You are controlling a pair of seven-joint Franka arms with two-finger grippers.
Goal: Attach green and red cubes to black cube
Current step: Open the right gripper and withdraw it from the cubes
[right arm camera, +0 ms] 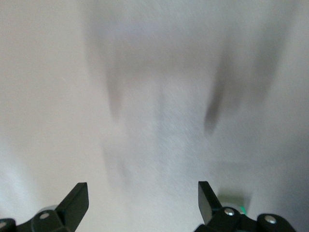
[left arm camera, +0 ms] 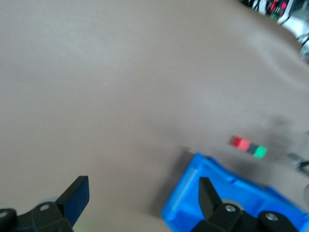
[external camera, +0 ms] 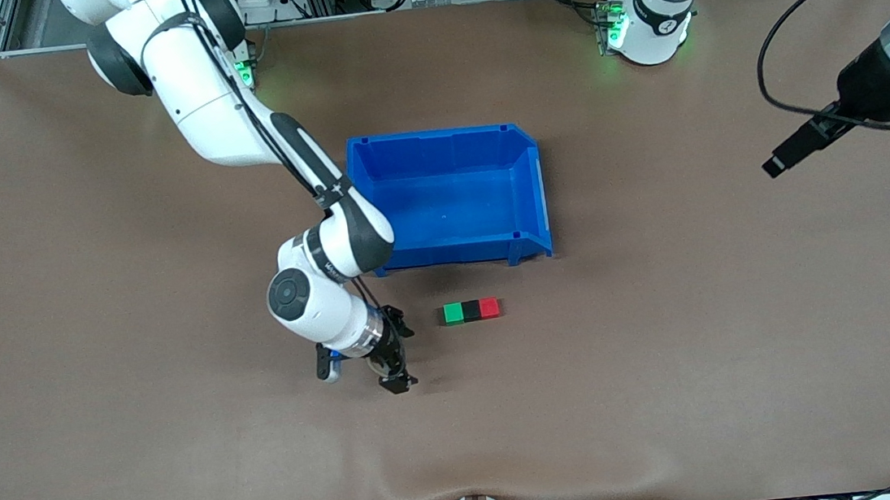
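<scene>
Near the blue plastic bin (external camera: 448,192), green cube (external camera: 453,313), matte black cube (external camera: 471,310) and red cube (external camera: 489,307) sit joined; right end effector (external camera: 395,357) gapes wide and empty beside them, so it should lift straight clear; left end effector (external camera: 781,160) moves, wide.

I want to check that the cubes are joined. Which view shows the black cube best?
The front view: the black cube sits sharply between green and red. The left wrist view shows it blurred; the right wrist view misses it.

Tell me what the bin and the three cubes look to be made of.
Bin: likely moulded plastic, glossy blue with ribbed walls. Green cube, black cube and red cube: solid flat colours, probably plastic or painted; too small to tell.
</scene>
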